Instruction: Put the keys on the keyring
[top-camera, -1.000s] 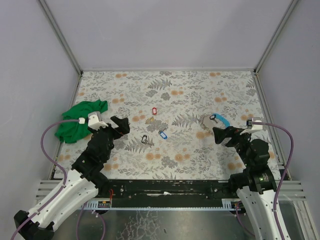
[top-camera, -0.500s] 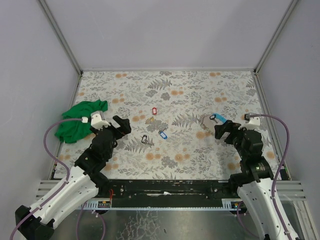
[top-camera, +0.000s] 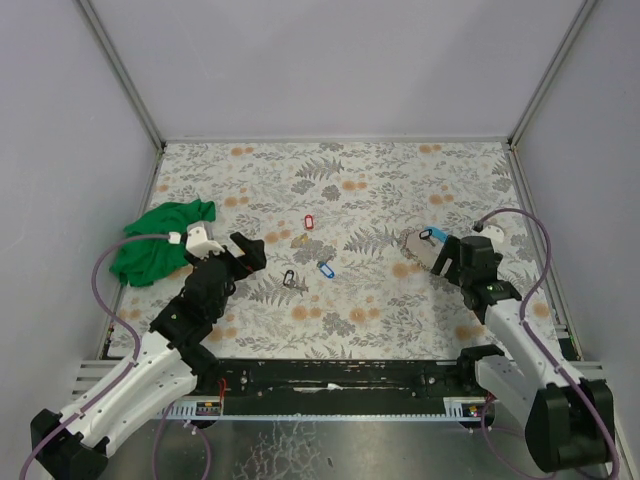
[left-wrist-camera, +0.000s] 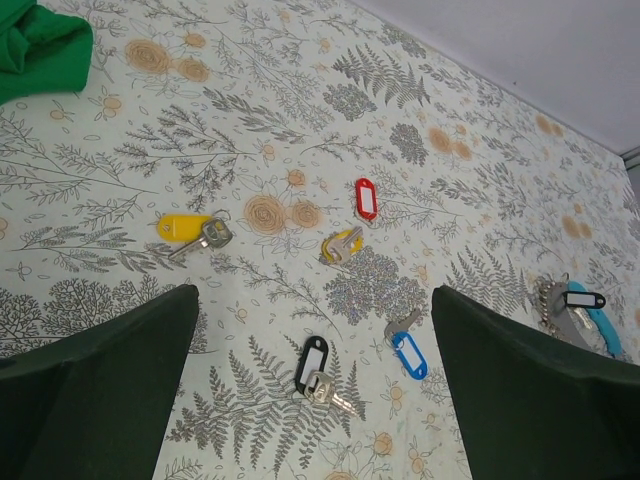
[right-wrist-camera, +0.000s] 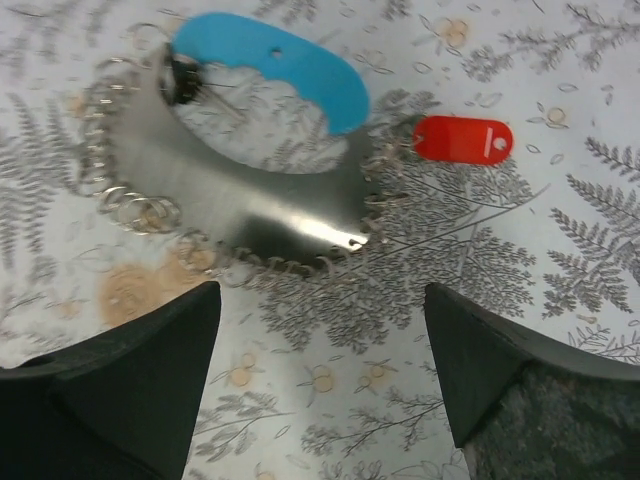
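The keyring (right-wrist-camera: 250, 190), a shiny metal plate edged with small wire rings and carrying a light-blue tab (right-wrist-camera: 270, 65), lies on the mat (top-camera: 350, 190) at the right (top-camera: 412, 243). My right gripper (right-wrist-camera: 322, 295) hovers open just short of it (top-camera: 438, 258), holding nothing. A red tag (right-wrist-camera: 463, 138) lies beside the plate. Loose keys lie mid-mat: one with a black tag (left-wrist-camera: 315, 365), one with a blue tag (left-wrist-camera: 408, 350), a yellow key (left-wrist-camera: 342, 244), a red tag (left-wrist-camera: 366, 197) and a yellow-tagged key (left-wrist-camera: 190, 228). My left gripper (left-wrist-camera: 315, 298) is open to the left of the black-tagged key (top-camera: 289, 278), empty (top-camera: 247, 250).
A crumpled green cloth (top-camera: 160, 240) lies at the mat's left edge, just behind my left arm. Pale enclosure walls and metal frame posts (top-camera: 125, 75) ring the table. A black rail (top-camera: 340, 375) runs along the near edge.
My right arm has stretched forward and dropped, bringing its open gripper up to the keyring. The left gripper has edged slightly forward. Keys and keyring have not moved.
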